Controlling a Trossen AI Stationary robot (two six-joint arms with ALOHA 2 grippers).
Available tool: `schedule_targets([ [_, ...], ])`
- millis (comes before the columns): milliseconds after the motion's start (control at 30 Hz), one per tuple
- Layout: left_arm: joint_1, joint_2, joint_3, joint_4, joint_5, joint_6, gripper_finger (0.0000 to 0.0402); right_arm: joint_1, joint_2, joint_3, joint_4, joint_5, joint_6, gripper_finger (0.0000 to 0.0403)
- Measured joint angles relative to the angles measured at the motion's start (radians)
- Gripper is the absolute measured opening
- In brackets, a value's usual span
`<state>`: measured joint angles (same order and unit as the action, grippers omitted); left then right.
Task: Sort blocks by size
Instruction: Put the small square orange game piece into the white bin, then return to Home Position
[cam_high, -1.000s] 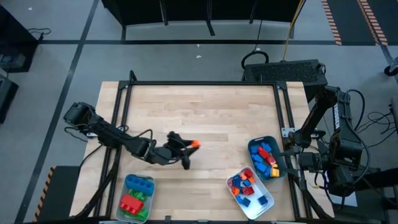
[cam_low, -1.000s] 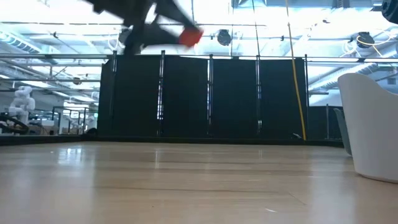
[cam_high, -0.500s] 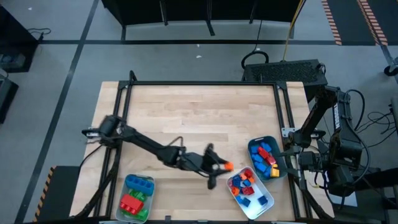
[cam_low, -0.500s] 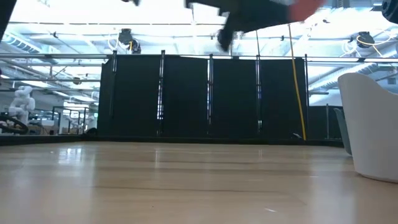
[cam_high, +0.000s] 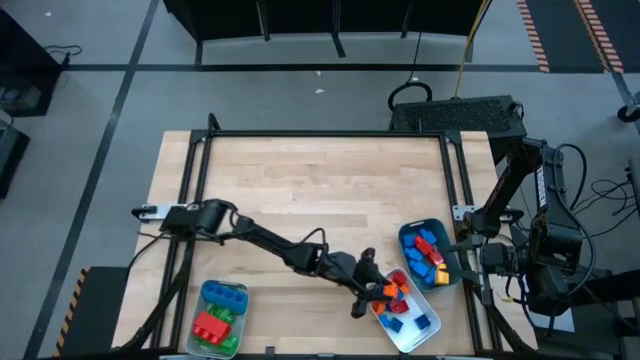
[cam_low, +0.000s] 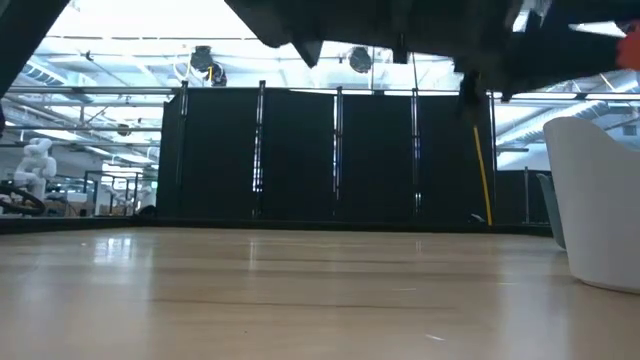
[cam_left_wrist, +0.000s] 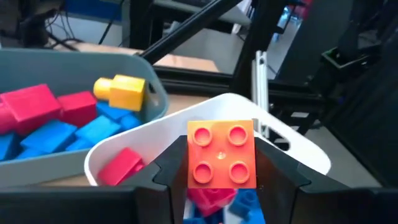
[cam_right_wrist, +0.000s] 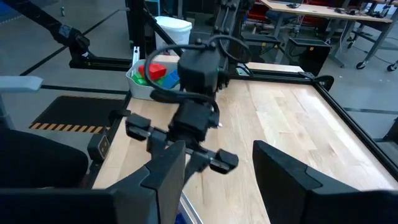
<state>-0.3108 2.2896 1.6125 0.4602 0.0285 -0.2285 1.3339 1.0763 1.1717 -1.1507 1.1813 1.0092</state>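
My left gripper (cam_high: 378, 290) reaches across the table's near side and hangs over the white tray (cam_high: 432, 330), shut on an orange four-stud brick (cam_left_wrist: 221, 152). That tray holds red (cam_left_wrist: 121, 167), blue and orange blocks. Behind it, the teal tray (cam_high: 420, 224) holds red, blue and yellow blocks (cam_left_wrist: 127, 91). A third tray (cam_high: 203, 300) at the near left holds long green, red and blue bricks. My right gripper (cam_right_wrist: 230, 174) waits over the table's right edge, open, with nothing between its fingers. My left gripper pinches the orange brick by two opposite side walls (cam_left_wrist: 190, 160) between its two fingers. The fingers come nearly level from the table's left, slanting a little down. The brick is lifted clear above the white tray, its studded face toward the wrist camera.
A dark metal frame (cam_high: 330, 134) runs around the table. Bare wood (cam_high: 330, 190) fills the middle and far part. In the low view the white tray's wall (cam_low: 595, 200) stands at the right, and the left arm (cam_low: 420, 35) passes overhead.
My left gripper has carried the orange brick from the table's middle toward the right and near edges, sinking a little and rolling its wrist. It now hangs over the white tray. The brick has stayed between the fingers.
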Motion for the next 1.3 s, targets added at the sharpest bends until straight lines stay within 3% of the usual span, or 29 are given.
schedule_targets([
  [200, 0.018, 0.034, 0.008, 0.0, 0.042, -0.028, 0.0141, 0.0, 0.0, 0.0, -0.001, 0.0, -0.001, 0.0171],
  [300, 0.016, 0.038, 0.008, 0.001, 0.071, -0.028, 0.0162, 0.0, 0.0, 0.0, -0.002, 0.0, -0.001, 0.0171],
  [467, 0.016, 0.038, 0.008, 0.004, 0.071, -0.027, 0.0203, 0.0, 0.0, 0.0, -0.002, 0.0, -0.004, 0.0171],
  [733, 0.016, 0.009, 0.005, -0.021, 0.043, -0.022, 0.0209, 0.0, 0.0, 0.0, 0.007, 0.044, -0.004, 0.0171],
  [867, 0.014, -0.144, 0.007, -0.132, 0.097, 0.072, 0.021, 0.0, -0.003, 0.0, 0.044, 0.074, -0.042, 0.0171],
  [1067, 0.014, -0.485, 0.007, -0.53, 0.102, 0.216, 0.0211, 0.0, -0.008, 0.055, 0.09, 0.104, -0.174, 0.0171],
  [1200, 0.008, -0.726, 0.008, -0.709, 0.092, 0.311, 0.0211, 0.0, -0.032, 0.107, 0.186, 0.096, -0.371, 0.0171],
  [1300, -0.004, -0.884, 0.007, -0.84, 0.095, 0.348, 0.0212, 0.0, -0.072, 0.119, 0.36, 0.015, -0.655, 0.0171],
])
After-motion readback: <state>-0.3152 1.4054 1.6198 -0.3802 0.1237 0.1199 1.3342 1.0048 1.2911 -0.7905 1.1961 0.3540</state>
